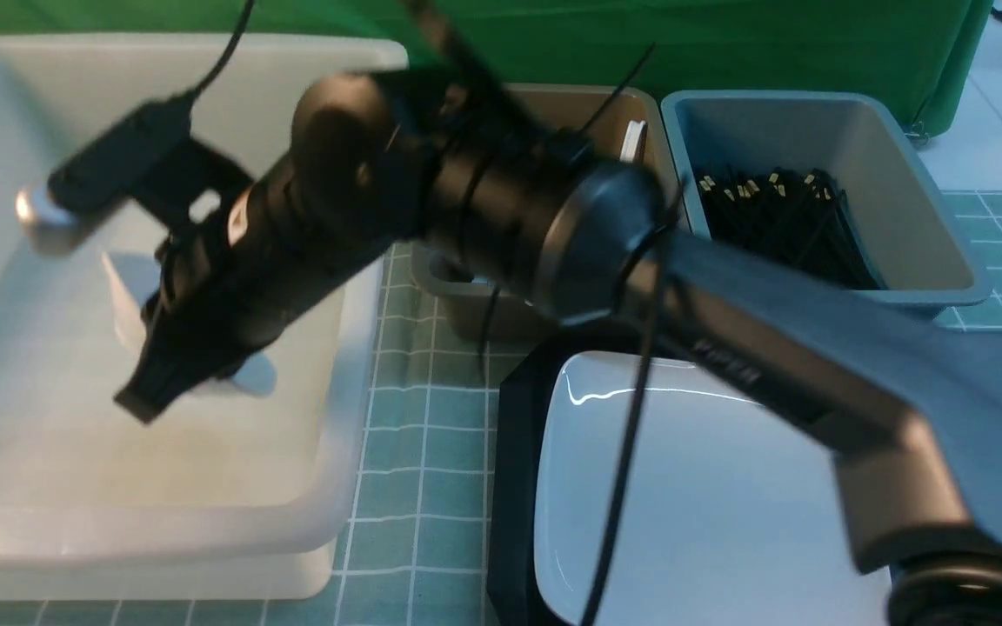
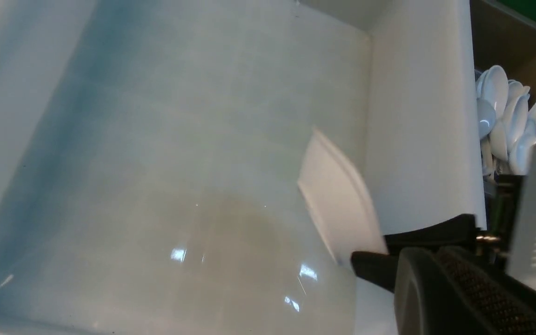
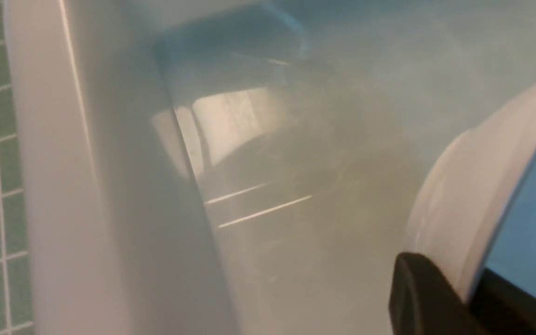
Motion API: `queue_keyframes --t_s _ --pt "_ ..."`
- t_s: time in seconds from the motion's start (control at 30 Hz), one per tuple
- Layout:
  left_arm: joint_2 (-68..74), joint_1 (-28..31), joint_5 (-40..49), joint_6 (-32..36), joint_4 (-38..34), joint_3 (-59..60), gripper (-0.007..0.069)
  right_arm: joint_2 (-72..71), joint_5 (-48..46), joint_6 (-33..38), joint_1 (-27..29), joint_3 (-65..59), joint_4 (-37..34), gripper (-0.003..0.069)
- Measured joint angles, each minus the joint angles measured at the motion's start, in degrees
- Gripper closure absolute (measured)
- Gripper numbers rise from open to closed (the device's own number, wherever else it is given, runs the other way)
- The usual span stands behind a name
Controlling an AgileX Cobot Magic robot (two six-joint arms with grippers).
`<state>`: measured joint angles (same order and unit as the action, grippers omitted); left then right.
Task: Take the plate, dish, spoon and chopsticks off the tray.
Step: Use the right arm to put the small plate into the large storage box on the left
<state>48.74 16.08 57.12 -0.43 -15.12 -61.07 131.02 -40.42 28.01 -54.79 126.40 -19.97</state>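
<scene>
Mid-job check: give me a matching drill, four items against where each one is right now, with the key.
Things
1. plate
2. small dish
3. pile of chopsticks
4. pile of spoons

Places
A. in the brown tub
B. gripped by the right pincer above the white tub
C. on the black tray
D. in the blue-grey tub

Pairs: 1-C, 2-B, 3-D, 4-A
</scene>
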Motion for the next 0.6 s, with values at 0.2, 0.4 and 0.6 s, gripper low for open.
queue_keyframes --t_s 0.2,0.4,0.6 --pt "-0.05 0.0 0.82 0.0 0.18 0.0 0.0615 3.29 0.14 1.5 -0.3 0.0 0.43 0.0524" --pt "-0.05 0.0 1.25 0.43 0.33 0.0 0.0615 3.55 0.2 1.62 -0.3 0.12 0.6 0.0361" --pt "-0.05 0.0 1.61 1.56 0.4 0.0 0.0615 2.12 -2.15 -2.65 -0.1 0.12 1.35 0.0323"
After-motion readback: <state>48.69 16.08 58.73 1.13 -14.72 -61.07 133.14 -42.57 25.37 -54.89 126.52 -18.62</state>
